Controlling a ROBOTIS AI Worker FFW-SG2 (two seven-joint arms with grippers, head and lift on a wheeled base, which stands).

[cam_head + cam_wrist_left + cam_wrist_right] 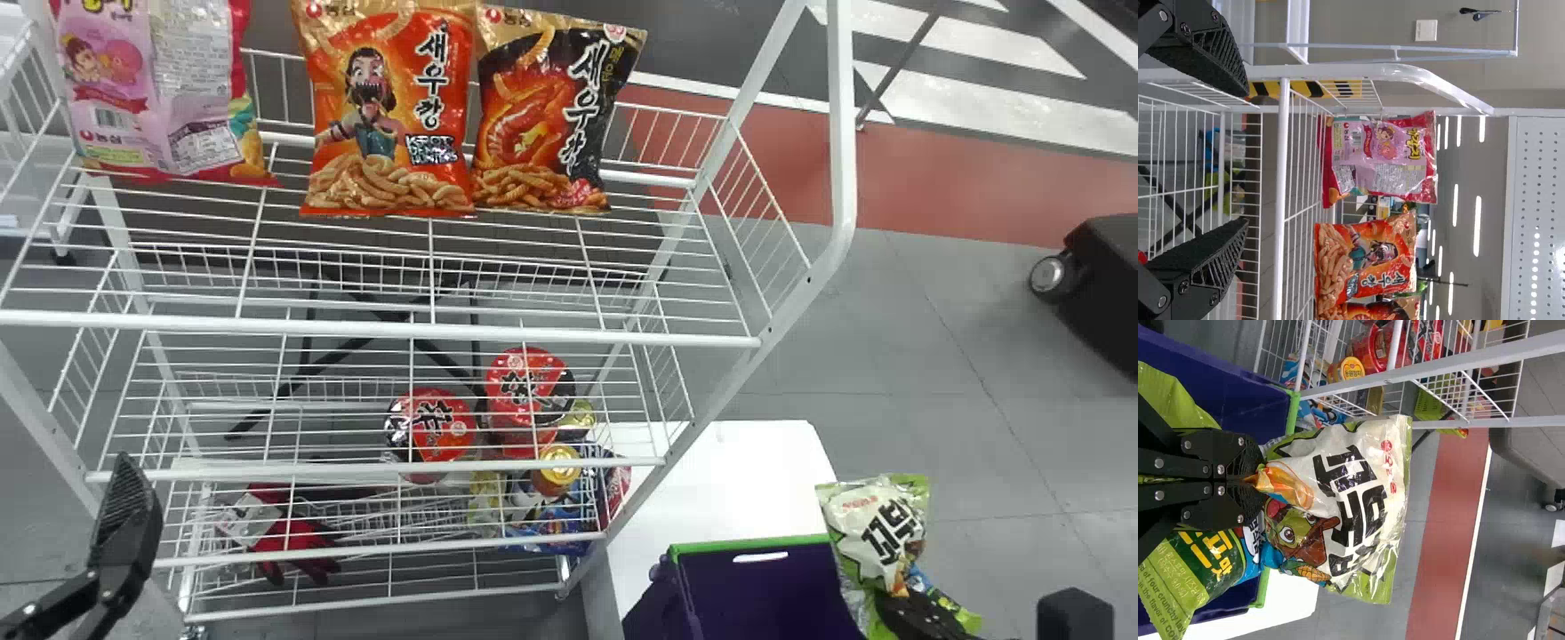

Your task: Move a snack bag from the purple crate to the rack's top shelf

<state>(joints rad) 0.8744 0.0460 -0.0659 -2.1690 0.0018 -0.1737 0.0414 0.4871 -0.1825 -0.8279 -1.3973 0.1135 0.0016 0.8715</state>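
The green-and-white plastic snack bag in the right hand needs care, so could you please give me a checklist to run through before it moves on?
1. Grip: ok; the right hand is closed on the middle of the green-and-white plastic snack bag.
2. Stray bag: ok; the yellow-green plastic behind that hand is part of the same held bag.
3. Room to place: ok; the white wire rack's top shelf has bare wire right of the black-and-orange snack bag.
4. Position over shelf: not ok; the held bag is out to the rack's right, by the purple crate.
5. Left hand: ok; open, at the rack's other side.
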